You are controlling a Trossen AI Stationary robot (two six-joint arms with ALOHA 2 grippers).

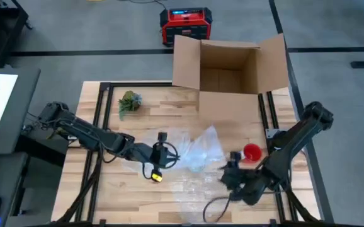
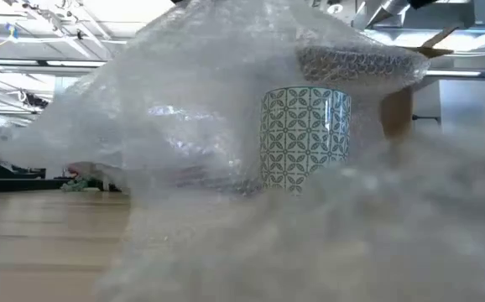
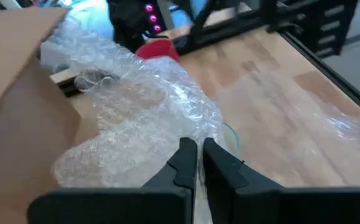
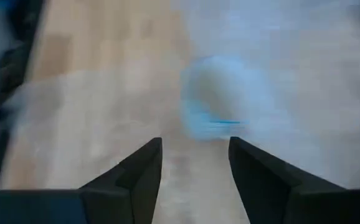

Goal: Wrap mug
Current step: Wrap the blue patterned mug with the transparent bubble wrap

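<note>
1. My left gripper (image 3: 197,163) has its jaws pinched narrow on an edge of the bubble wrap (image 3: 142,118), which bunches up just ahead of the fingertips.
2. My right gripper (image 4: 194,163) hangs with jaws wide apart and nothing between them, wrap on the table (image 1: 94,189) ahead.
3. The patterned mug (image 2: 304,138) stands upright under the raised wrap, between my two grippers.

We see our left gripper (image 3: 197,163) at bottom centre, fingers nearly together, pinching the edge of the bubble wrap (image 3: 136,118) heaped mid-frame. A cardboard box (image 3: 18,74) fills the left; a red object (image 3: 158,48) sits at top.
</note>
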